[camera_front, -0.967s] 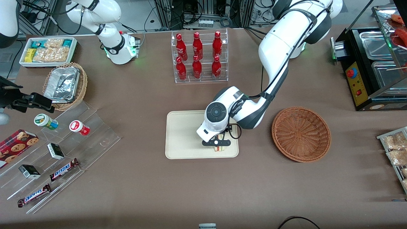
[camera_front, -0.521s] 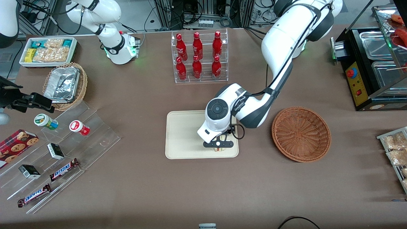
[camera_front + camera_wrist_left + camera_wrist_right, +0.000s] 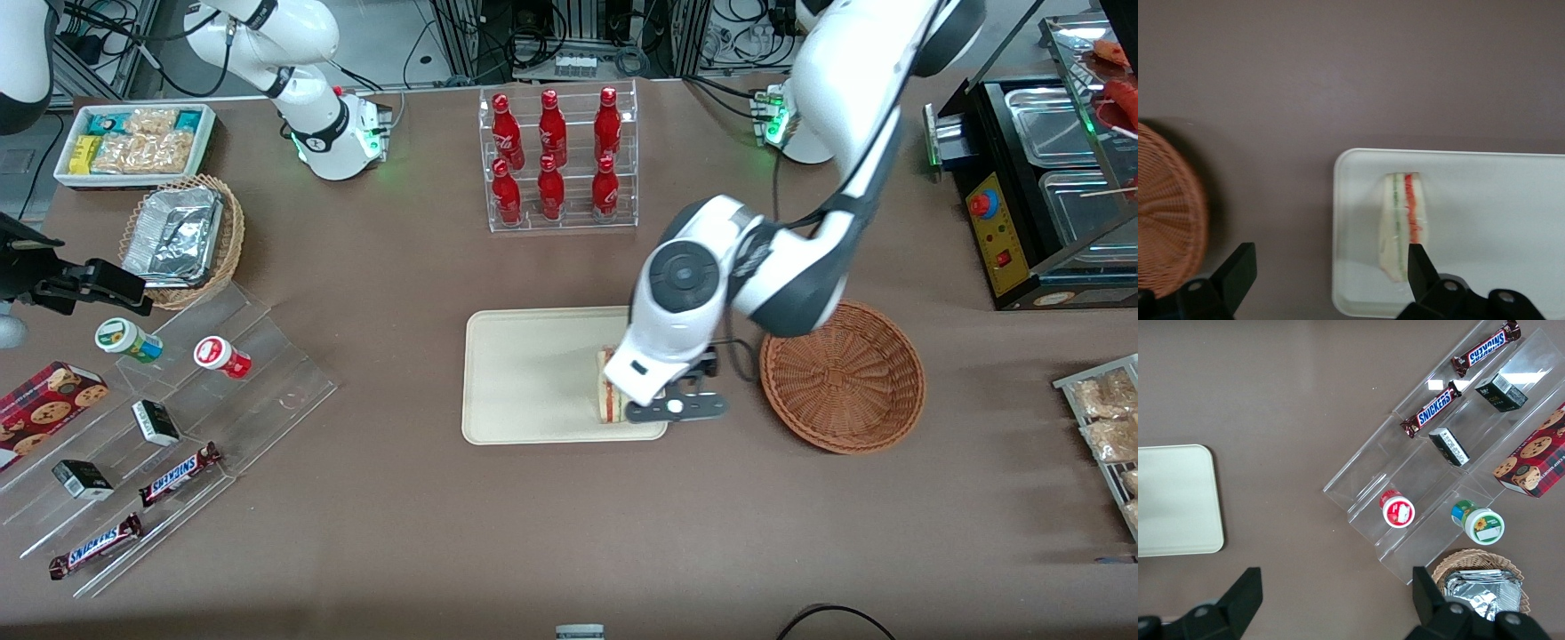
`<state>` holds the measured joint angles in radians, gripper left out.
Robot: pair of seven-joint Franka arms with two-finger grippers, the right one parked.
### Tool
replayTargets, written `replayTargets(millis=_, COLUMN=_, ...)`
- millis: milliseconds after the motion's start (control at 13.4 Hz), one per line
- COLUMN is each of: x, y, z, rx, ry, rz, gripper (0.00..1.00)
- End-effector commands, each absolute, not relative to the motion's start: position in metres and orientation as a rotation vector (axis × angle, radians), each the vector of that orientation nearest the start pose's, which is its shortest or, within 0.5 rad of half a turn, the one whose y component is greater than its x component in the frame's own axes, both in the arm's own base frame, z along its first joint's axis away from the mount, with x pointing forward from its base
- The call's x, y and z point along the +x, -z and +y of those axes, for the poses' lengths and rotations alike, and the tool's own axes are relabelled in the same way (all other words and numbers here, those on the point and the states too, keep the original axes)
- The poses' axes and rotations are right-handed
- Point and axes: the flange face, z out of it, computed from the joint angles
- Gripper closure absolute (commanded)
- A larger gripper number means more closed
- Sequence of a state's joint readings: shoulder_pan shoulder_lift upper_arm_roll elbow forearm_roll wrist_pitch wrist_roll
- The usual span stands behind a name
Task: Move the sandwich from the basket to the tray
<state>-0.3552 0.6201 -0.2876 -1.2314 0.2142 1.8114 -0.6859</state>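
Observation:
The sandwich [image 3: 609, 394] lies on the cream tray [image 3: 524, 373], near the tray's edge closest to the basket and its front rim. Its red and green filling stripes show in the left wrist view on the sandwich [image 3: 1402, 223], which rests on the tray [image 3: 1491, 200]. My left gripper [image 3: 676, 410] hangs above the tray's corner, between sandwich and basket, lifted off the table. It is open and holds nothing: in the wrist view the gripper [image 3: 1330, 277] straddles the tray's rim, one fingertip [image 3: 1421, 265] overlapping the sandwich in view. The reddish-brown basket [image 3: 842, 375] stands empty beside the tray, and part of the basket [image 3: 1165, 213] shows in the wrist view.
A clear rack of red bottles [image 3: 557, 160] stands farther from the front camera than the tray. Toward the parked arm's end are a stepped acrylic display [image 3: 169, 427] with snacks, a tan wicker basket with foil container [image 3: 182, 231] and a white snack bin [image 3: 133, 142]. A black appliance [image 3: 1040, 187] sits at the working arm's end.
The gripper has let go of the sandwich, risen and moved sideways toward the basket. The sandwich stays on the tray, now uncovered.

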Motion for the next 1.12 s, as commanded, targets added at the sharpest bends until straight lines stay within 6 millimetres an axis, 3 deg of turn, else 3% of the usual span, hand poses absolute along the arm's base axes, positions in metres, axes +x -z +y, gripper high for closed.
replayTargets(millis=0, x=0.622, y=-0.46, z=-0.334, rx=-3.099, ry=-0.021, rz=-0.083, gripper=0.0)
replayTargets(millis=298, x=0.63, y=-0.515, z=-0.245, rx=-3.102, ry=-0.106, rz=-0.29, gripper=0.0)
replayTargets(millis=595, x=0.618, y=-0.565, z=-0.159, rx=-3.119, ry=-0.218, rz=-0.259, gripper=0.0)
replayTargets(millis=744, x=0.601, y=-0.591, z=-0.125, rx=-3.098, ry=-0.25, rz=-0.221, gripper=0.0)
replayTargets(millis=1041, x=0.557, y=-0.615, z=-0.079, rx=-3.038, ry=-0.335, rz=-0.237, gripper=0.0)
